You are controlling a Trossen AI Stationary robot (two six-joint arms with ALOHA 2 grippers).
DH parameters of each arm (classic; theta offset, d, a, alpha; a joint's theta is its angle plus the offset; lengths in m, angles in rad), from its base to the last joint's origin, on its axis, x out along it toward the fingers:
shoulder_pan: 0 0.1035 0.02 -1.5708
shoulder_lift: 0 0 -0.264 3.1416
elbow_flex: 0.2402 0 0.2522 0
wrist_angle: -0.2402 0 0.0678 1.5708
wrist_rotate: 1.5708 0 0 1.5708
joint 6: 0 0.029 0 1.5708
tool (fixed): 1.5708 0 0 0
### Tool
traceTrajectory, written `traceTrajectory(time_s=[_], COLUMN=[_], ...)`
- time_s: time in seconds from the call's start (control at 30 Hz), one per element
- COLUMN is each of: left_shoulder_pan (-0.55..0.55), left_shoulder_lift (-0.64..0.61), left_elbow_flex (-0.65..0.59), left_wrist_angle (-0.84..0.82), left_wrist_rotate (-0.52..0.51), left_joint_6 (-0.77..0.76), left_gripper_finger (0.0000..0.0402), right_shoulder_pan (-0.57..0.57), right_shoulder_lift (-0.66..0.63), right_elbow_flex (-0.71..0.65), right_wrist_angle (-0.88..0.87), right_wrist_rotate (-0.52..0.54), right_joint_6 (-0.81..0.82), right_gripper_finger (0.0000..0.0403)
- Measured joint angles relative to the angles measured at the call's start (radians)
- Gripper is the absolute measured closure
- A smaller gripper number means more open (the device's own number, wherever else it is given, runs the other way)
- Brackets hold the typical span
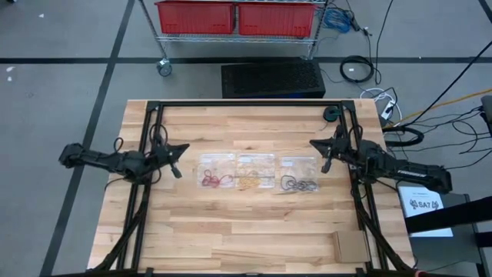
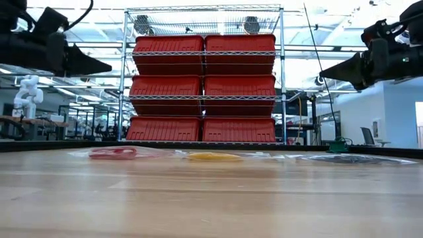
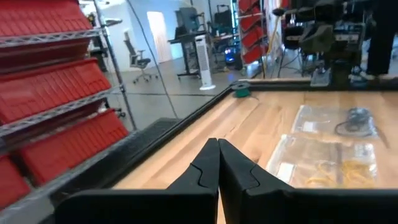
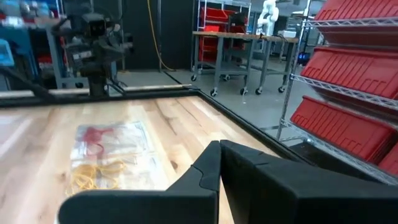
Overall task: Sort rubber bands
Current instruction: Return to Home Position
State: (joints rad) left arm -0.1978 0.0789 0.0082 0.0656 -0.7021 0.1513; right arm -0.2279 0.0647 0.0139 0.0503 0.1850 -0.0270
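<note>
Wooden table (image 1: 231,231): three bags (image 1: 255,160) of rubber bands (image 1: 217,181), cardboard piece (image 1: 350,246)

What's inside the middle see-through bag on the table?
The middle bag holds a tangle of yellow rubber bands. They overlap, so how many there are cannot be told, and anything beneath the tangle is hidden.

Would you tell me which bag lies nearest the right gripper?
The bag of black bands, at the row's end by the right gripper; the red bag and yellow bag lie farther.
</note>
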Motion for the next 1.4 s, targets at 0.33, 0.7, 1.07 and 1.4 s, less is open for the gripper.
traceTrajectory(time_s=[0.33,0.7,1.07,1.4], left_shoulder_pan=[0.141,0.273,0.299,0.299], left_shoulder_lift=[-0.001,0.005,0.005,0.005], left_elbow_flex=[0.0,-0.001,-0.001,-0.001], left_wrist_angle=[0.004,-0.01,-0.001,-0.001], left_wrist_rotate=[0.251,0.39,0.252,0.252], left_joint_6=[-0.019,-0.014,-0.015,-0.014], left_gripper_finger=[0.04,0.04,0.04,0.04], right_shoulder_pan=[-0.033,-0.041,-0.041,-0.041], right_shoulder_lift=[-0.02,0.017,0.017,0.017], right_elbow_flex=[0.0,0.0,0.0,0.0], right_wrist_angle=[-0.017,-0.023,-0.022,-0.022], right_wrist_rotate=[-0.044,-0.086,-0.086,-0.086], right_joint_6=[-0.109,-0.111,-0.012,-0.011], right_gripper_finger=[0.0403,0.0403,0.0403,0.0403])
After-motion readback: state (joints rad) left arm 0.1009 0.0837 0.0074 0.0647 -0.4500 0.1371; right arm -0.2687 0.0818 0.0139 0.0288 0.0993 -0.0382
